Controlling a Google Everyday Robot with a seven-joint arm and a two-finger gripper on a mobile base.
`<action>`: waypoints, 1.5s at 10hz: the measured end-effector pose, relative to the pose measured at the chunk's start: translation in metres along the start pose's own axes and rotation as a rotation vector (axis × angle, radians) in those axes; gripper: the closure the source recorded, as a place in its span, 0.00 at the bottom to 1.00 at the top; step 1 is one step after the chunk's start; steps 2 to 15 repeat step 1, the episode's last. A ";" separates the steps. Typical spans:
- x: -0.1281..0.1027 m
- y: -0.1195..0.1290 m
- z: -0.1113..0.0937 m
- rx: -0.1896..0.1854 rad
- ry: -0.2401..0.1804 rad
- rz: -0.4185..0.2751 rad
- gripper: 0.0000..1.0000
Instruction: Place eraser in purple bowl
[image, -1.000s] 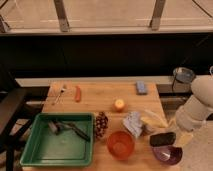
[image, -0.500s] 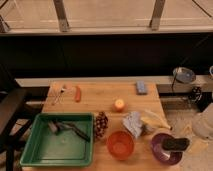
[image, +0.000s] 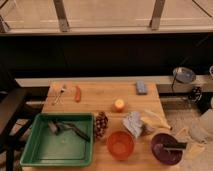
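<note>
Eraser (image: 174, 146) is in the purple bowl (image: 160, 152) at the counter's (image: 100, 102) near right corner, leaning on the right rim, one end poking over it. Looks placed. Orange bowl (image: 120, 144) just left of it, green tray (image: 30, 150) further left. Claw is part open. If anything's left: retract well clear of the rim, don't nudge the block. Blue block (image: 141, 87) at far edge untouched.
</note>
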 end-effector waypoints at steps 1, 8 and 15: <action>-0.001 0.000 0.000 0.000 0.000 -0.001 0.40; -0.001 0.000 0.000 0.000 0.000 -0.001 0.40; -0.001 0.000 0.000 0.000 0.000 -0.001 0.40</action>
